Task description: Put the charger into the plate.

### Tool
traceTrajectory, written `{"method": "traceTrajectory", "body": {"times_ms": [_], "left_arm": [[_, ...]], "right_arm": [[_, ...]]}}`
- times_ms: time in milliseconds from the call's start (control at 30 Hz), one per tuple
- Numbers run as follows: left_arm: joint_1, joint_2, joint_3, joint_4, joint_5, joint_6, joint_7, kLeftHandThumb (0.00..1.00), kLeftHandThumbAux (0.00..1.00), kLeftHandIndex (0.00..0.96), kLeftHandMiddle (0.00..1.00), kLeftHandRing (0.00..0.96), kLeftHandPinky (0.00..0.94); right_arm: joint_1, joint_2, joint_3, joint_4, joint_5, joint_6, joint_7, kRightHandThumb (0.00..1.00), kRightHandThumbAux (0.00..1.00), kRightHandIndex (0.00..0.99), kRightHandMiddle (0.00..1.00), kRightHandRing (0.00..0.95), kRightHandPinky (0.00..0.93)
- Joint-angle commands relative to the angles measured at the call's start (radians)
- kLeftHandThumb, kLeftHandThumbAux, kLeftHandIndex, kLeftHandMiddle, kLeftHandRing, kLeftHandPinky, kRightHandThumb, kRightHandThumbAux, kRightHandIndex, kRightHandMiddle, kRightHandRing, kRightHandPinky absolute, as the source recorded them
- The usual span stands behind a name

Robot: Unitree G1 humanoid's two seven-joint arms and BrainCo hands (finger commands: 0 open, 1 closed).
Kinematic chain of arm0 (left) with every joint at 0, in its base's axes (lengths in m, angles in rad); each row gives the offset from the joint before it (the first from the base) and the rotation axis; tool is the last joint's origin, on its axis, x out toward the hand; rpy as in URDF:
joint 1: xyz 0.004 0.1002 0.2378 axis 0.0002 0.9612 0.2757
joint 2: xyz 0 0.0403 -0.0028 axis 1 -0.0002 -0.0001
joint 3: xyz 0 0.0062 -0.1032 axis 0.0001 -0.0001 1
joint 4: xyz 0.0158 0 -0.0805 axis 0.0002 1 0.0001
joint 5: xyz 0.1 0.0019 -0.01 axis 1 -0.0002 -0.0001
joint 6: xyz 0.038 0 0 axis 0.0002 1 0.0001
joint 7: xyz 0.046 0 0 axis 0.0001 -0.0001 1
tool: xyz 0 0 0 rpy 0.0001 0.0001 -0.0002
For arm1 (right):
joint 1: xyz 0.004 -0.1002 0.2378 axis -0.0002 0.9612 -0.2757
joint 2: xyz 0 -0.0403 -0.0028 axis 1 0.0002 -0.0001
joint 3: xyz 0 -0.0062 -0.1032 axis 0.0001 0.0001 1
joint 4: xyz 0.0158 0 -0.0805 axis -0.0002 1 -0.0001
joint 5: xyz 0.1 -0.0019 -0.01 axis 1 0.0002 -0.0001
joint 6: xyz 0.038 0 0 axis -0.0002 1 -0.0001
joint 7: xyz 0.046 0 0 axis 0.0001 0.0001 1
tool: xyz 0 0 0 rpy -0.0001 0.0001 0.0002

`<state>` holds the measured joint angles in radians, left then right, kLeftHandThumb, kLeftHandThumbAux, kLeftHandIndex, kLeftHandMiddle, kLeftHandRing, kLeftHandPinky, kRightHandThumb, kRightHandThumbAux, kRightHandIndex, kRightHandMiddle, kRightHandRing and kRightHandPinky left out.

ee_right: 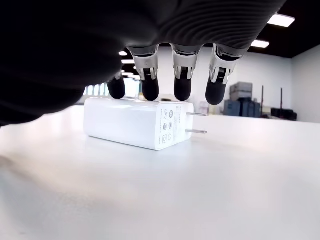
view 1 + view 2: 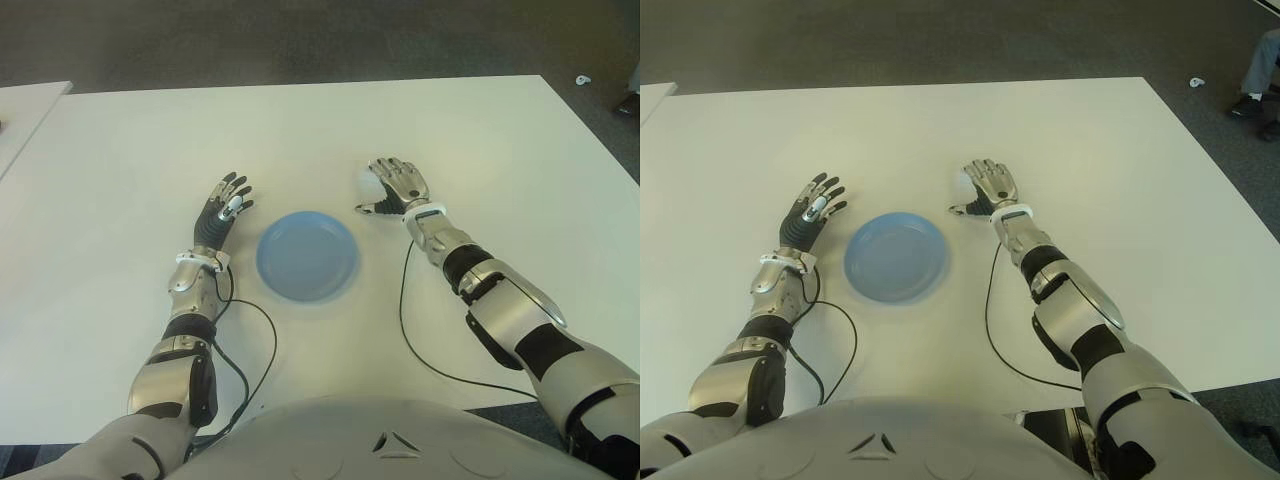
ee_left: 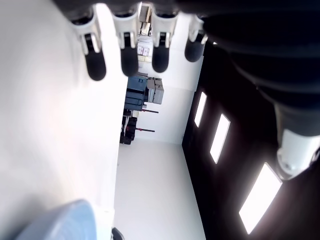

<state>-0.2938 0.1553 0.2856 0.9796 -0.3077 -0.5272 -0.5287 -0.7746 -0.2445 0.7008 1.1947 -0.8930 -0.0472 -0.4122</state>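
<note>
Charger lies under right hand, seemingly untouched, beside plate.

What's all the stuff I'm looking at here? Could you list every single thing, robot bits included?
Table: one, white, in front of the robot, holding everything else.
Plate: one, blue, on the table between the two hands, nothing in it.
Charger: one, white block with two metal prongs, lying on the table under the right hand's fingers, right of the plate.
Second table: one, white, only a corner showing at the far left.
Floor: dark grey, beyond the table.
Cables: two, black, running along the table from each wrist back to the body.
Left hand: one, dark, fingers spread, holding nothing, left of the plate.
Right hand: one, silver, fingers open, above the charger, not gripping it.
</note>
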Motion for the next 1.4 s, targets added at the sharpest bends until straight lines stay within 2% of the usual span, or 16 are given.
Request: {"method": "traceTrajectory", "body": {"times_ms": [33, 433, 567, 900, 1133, 1200, 1267, 1400], "left_arm": [[0.061, -0.028, -0.002, 0.038, 0.0, 0.052, -0.007, 0.039, 0.57, 0.103, 0.13, 0.147, 0.202], [0.066, -0.029, 0.002, 0.023, -0.004, 0.06, -0.014, 0.043, 0.57, 0.116, 0.149, 0.163, 0.213], [0.067, -0.028, 0.004, 0.016, -0.009, 0.075, -0.018, 0.04, 0.564, 0.111, 0.147, 0.164, 0.213], [0.07, -0.032, 0.008, -0.003, -0.015, 0.097, -0.017, 0.031, 0.549, 0.112, 0.146, 0.161, 0.21], [0.069, -0.032, 0.016, -0.02, -0.038, 0.134, -0.027, 0.034, 0.549, 0.124, 0.168, 0.181, 0.232], [0.068, -0.032, 0.018, -0.023, -0.042, 0.141, -0.029, 0.035, 0.55, 0.124, 0.173, 0.188, 0.238], [0.068, -0.033, 0.02, -0.026, -0.046, 0.147, -0.031, 0.037, 0.55, 0.124, 0.176, 0.193, 0.241], [0.068, -0.033, 0.021, -0.031, -0.049, 0.149, -0.034, 0.039, 0.546, 0.121, 0.173, 0.191, 0.228]], "right_arm": [[0.042, 0.021, 0.012, 0.048, 0.013, -0.034, 0.069, 0.042, 0.297, 0.0, 0.0, 0.0, 0.0], [0.056, 0.007, -0.041, 0.069, 0.1, -0.128, 0.164, 0.001, 0.34, 0.0, 0.0, 0.0, 0.0], [0.069, -0.014, -0.073, 0.065, 0.147, -0.189, 0.215, 0.0, 0.348, 0.0, 0.0, 0.0, 0.0], [0.082, -0.078, -0.093, 0.034, 0.198, -0.298, 0.328, 0.0, 0.375, 0.0, 0.0, 0.0, 0.0], [0.115, -0.187, -0.121, -0.069, 0.258, -0.406, 0.489, 0.0, 0.377, 0.0, 0.0, 0.0, 0.0], [0.129, -0.231, -0.133, -0.133, 0.285, -0.43, 0.556, 0.0, 0.373, 0.0, 0.0, 0.0, 0.0], [0.149, -0.28, -0.146, -0.232, 0.323, -0.439, 0.645, 0.0, 0.367, 0.0, 0.0, 0.0, 0.0], [0.207, -0.361, -0.178, -0.474, 0.397, -0.386, 0.805, 0.0, 0.339, 0.0, 0.0, 0.0, 0.0]]}}
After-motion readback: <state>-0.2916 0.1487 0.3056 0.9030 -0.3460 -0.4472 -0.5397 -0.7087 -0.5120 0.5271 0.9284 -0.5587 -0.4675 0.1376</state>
